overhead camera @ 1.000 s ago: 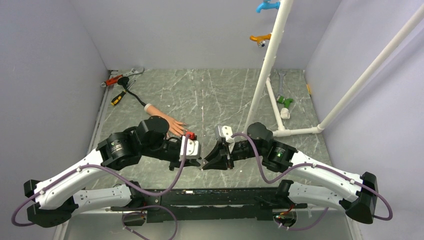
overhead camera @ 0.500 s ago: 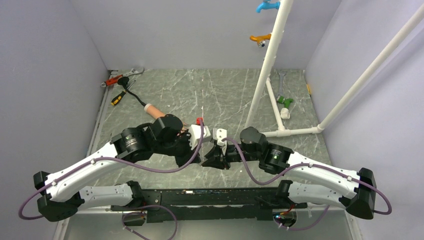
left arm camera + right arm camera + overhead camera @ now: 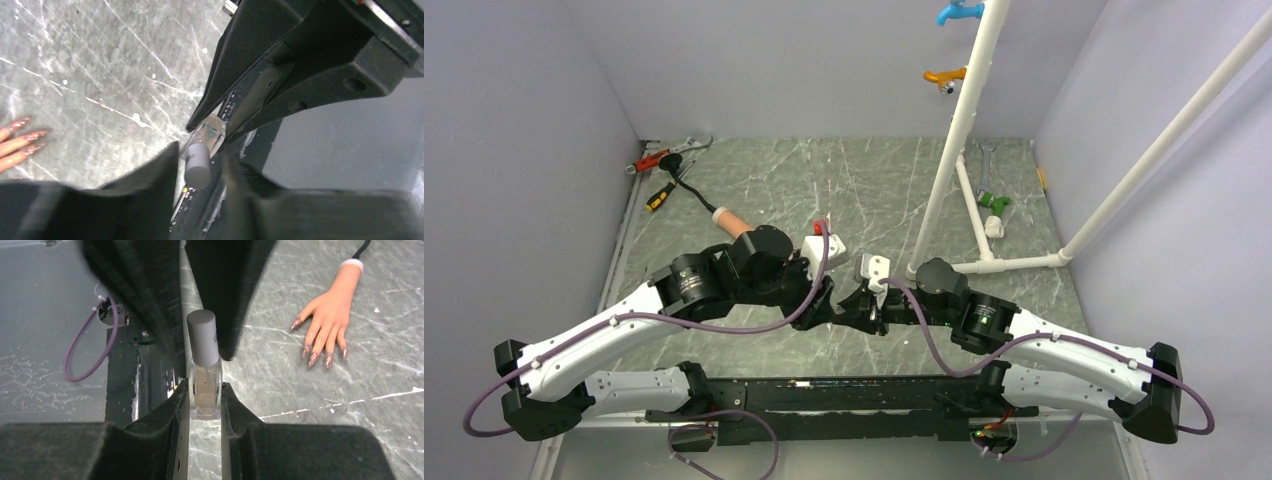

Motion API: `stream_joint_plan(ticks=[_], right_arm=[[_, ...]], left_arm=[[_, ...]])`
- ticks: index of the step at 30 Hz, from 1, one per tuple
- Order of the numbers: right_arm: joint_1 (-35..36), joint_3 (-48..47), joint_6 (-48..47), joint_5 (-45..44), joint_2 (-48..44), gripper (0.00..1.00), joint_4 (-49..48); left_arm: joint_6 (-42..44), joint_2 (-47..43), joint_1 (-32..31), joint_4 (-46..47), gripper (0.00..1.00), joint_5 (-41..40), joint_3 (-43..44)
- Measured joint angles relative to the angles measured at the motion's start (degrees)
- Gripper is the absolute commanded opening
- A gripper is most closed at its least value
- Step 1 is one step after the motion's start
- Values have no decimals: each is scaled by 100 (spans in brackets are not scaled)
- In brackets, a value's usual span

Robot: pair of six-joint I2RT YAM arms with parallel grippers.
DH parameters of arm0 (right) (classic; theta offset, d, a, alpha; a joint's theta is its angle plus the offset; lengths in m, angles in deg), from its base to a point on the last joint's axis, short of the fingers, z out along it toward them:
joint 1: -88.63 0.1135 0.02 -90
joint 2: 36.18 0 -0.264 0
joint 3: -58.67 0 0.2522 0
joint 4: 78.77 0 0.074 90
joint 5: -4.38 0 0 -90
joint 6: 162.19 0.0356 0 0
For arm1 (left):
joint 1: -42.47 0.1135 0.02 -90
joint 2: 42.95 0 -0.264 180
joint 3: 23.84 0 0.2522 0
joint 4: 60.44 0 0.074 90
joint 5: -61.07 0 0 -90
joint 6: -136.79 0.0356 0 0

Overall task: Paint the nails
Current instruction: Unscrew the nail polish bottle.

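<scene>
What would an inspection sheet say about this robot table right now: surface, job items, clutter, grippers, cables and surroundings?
Surface: grey marbled table, scratched, with pale specks.
Job's things: mannequin hand lying palm down, its nails reddish; clear bottle with its grey cap on.
Clutter: wrenches and a screwdriver in the far left corner.
Grippers: right gripper shut on the bottle; left gripper open, one finger on either side of the cap.
Cables: purple cables looped along both arms; no snag seen.
Surroundings: plain walls; white pipes on the right, with a blue tap and an orange tap.
</scene>
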Motion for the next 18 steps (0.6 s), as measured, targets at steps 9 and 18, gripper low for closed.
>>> stream_joint_plan(ticks=[9,18], right_arm=[[-2,0,-37,15,-35,0,-142],[0,0,-37,304,-129,0,-151]], left_arm=[[306,118,-33,-472,99,120,894],[1281,321,20,-1692,98,-411,2247]])
